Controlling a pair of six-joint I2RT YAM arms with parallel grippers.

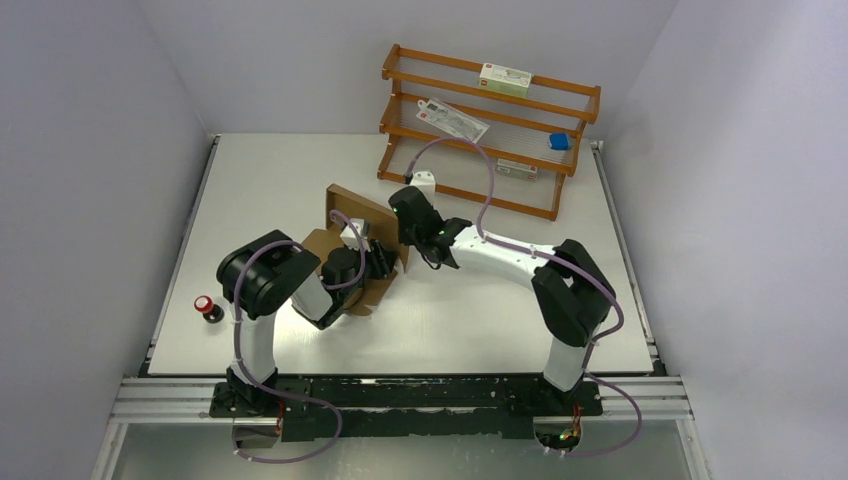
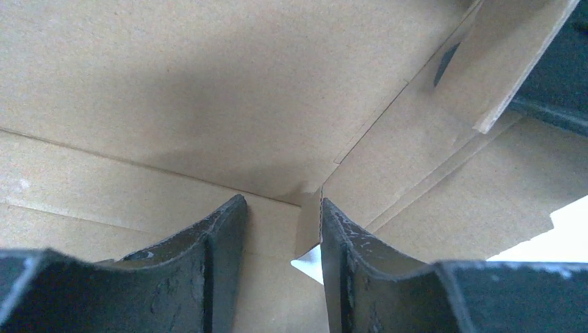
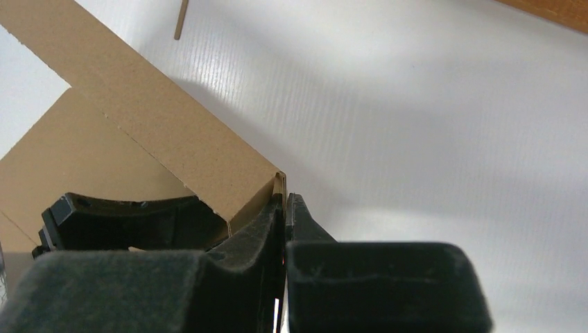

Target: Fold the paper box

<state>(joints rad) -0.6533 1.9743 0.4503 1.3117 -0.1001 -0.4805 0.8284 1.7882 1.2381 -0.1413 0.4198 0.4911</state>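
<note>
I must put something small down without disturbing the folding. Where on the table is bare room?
Free: the far left corner of the table, between its left edge and the rack; the near strip between the two arm bases; a narrow strip right of the right arm. Crowded: the centre, where both arms meet at the paper box.

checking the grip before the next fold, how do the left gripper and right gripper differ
The left gripper has its jaws apart; the right gripper has its jaws shut. The left gripper points into the paper box at a crease, clamping nothing; the right gripper pinches the end of an upright wall. Both are black and at the same box.
</note>
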